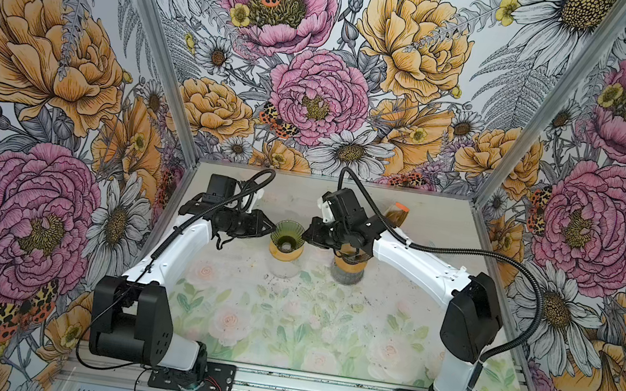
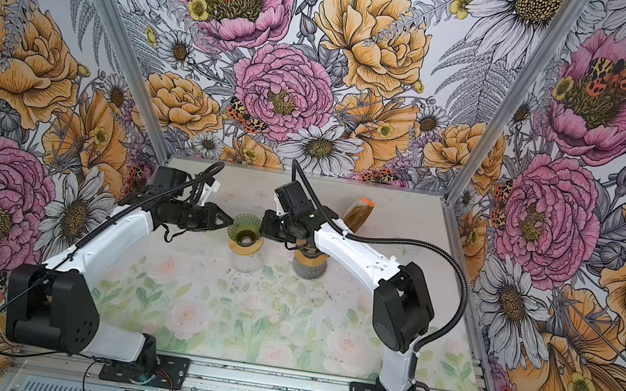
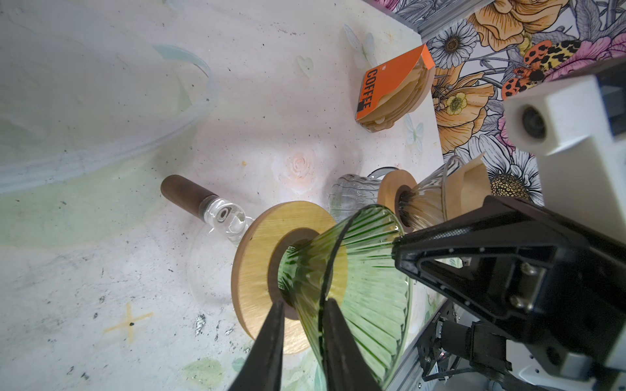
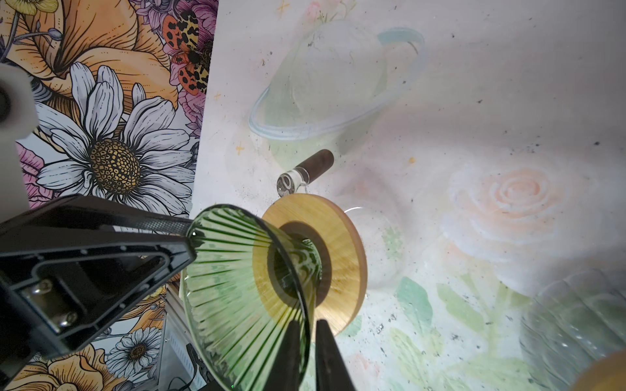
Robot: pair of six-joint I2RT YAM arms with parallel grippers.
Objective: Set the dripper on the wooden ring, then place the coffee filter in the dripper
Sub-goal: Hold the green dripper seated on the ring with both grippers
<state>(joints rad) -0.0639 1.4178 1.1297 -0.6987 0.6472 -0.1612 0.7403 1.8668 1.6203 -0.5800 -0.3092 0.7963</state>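
A green ribbed glass dripper (image 1: pixel 288 235) (image 2: pixel 245 230) with a wooden collar (image 3: pixel 257 264) sits empty on a clear carafe (image 1: pixel 285 268) mid-table. My left gripper (image 1: pixel 270 229) (image 3: pixel 301 304) pinches its rim from the left, one finger inside the cone and one outside. My right gripper (image 1: pixel 307 234) (image 4: pixel 306 323) is shut on the opposite rim in the same way. A brown paper coffee filter (image 3: pixel 469 184) stands in a second, clear dripper (image 3: pixel 426 199) beyond the green one, under the right arm.
A pack of coffee filters (image 1: pixel 398 215) (image 3: pixel 389 88) with an orange label leans at the back right. The carafe's dark wooden handle (image 3: pixel 183 193) (image 4: pixel 318 162) points away toward the back. A ribbed clear glass (image 4: pixel 576 321) stands close to the right gripper.
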